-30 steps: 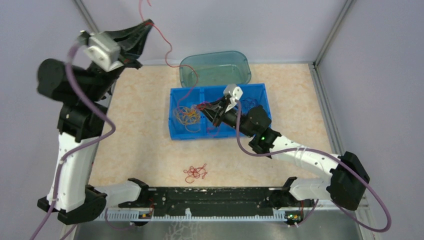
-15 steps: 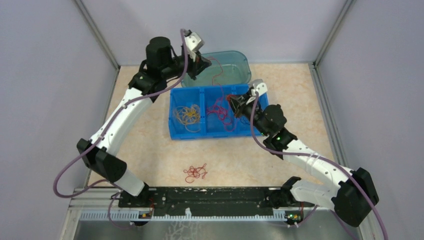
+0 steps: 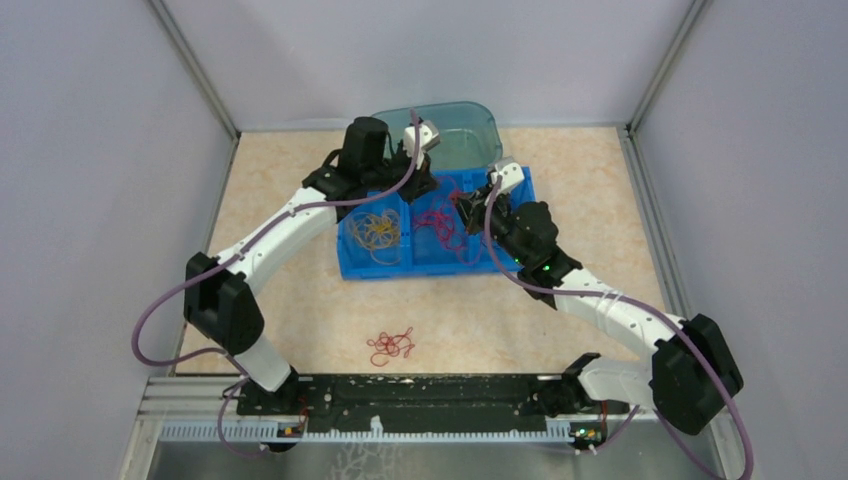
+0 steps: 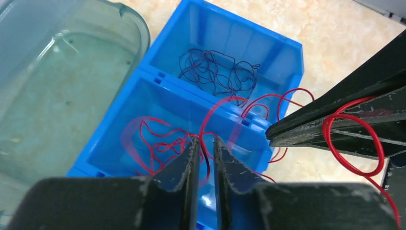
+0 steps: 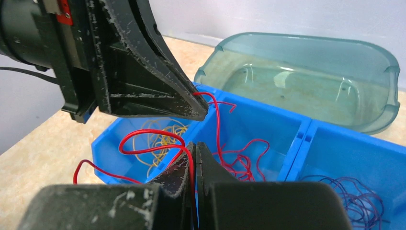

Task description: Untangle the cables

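Over the middle compartment of the blue bin (image 3: 400, 270), I am holding both pincers close together on one red cable (image 5: 218, 127). The left pincer (image 4: 206, 143) is showing only a thin slit between its fingers, with the red wire running into that slit, so I am reading it as pinched on the wire. The right pincer (image 5: 195, 146) is squeezed closed on a loop of the same cable, which is arching out beside its fingers.

Below them, more red strands (image 3: 440, 225) are lying in the middle compartment. The yellow cables (image 3: 375, 232) are sitting in the left one and the dark purple cables (image 4: 215, 73) in the right one. A loose red clump (image 3: 390, 345) is resting on the desk (image 3: 600, 190) near the arm bases, well apart from the bin. The teal tub (image 3: 480, 115) is standing just behind the bin.

I am judging this as the sorting step, with a freed red cable going into its compartment. To do it well, I am planning to lower both pincers together until the wire is sagging inside the walls, since part of it is arching over the rim by the purple side. I am thinking of releasing one end first so the wire is relaxing. Letting both go from height is risking a spring across into the yellow pile.
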Robot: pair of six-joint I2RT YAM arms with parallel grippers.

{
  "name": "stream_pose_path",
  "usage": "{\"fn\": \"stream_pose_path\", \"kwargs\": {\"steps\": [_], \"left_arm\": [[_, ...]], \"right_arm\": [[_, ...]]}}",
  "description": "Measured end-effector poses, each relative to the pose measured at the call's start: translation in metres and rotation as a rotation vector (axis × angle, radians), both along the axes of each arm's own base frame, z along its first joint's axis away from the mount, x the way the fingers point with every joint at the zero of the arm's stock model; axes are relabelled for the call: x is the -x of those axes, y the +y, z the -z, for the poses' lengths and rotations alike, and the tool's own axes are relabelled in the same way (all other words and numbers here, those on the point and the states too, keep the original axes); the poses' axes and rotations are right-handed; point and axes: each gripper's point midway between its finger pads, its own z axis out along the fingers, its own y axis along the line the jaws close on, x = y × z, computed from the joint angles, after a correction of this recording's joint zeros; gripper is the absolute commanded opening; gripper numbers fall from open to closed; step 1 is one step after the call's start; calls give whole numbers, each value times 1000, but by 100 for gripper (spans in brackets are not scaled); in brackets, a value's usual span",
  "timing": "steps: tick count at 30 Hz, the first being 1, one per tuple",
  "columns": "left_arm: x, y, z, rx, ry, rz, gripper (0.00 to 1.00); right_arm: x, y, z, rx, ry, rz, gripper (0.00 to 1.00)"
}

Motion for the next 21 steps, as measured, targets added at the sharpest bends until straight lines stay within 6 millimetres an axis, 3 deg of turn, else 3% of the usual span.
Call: {"fn": "stream_pose_path", "kwargs": {"steps": [1, 5, 11, 15, 21], "left_arm": [[0, -1, 2, 2, 8, 2, 47], [2, -5, 7, 6, 46, 18, 67], [-1, 8, 8, -15, 47, 4, 81], [-9, 32, -21, -8, -30, -55, 90], [-23, 80, -96, -8, -231, -198, 96]], "right_arm": [[0, 0, 2, -1, 8, 1, 0], [-1, 1, 1, -25, 21, 5, 0], [-7, 4, 16, -39, 75, 19, 0], [-15, 6, 34, -33, 125, 47, 0], [-45, 18, 45, -34, 160, 82, 0]]}}
